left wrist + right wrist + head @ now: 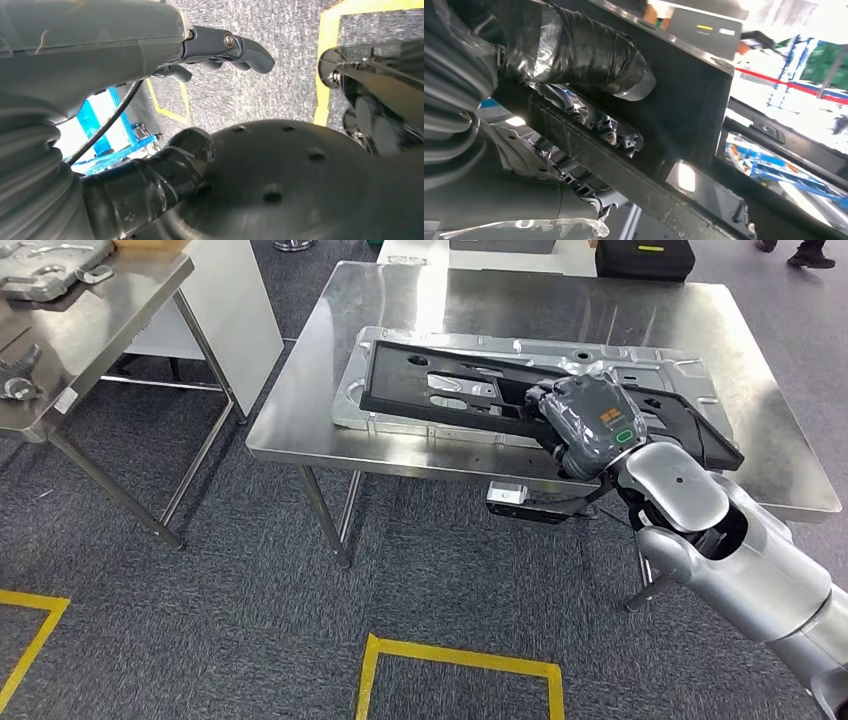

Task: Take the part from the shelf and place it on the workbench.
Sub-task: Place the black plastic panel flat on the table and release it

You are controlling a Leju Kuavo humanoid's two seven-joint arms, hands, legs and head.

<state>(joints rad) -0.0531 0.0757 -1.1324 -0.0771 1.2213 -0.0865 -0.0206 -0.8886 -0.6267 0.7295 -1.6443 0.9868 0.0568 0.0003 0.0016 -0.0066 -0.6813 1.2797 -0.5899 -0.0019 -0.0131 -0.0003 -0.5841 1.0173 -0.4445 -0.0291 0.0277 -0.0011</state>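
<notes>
Flat black rectangular frame part with slotted cut-outs: held at a slant over a silver pressed-metal panel upon the stainless-steel workbench. Its near edge is gripped by the right hand, thumb wrapped over the rim. The left hand is seen above grey carpet, fingers loosely curled, holding nothing.

The right hand grips the black part, its taped thumb pressed on the flat face. Darker fingers curl under the part's edge.
</notes>
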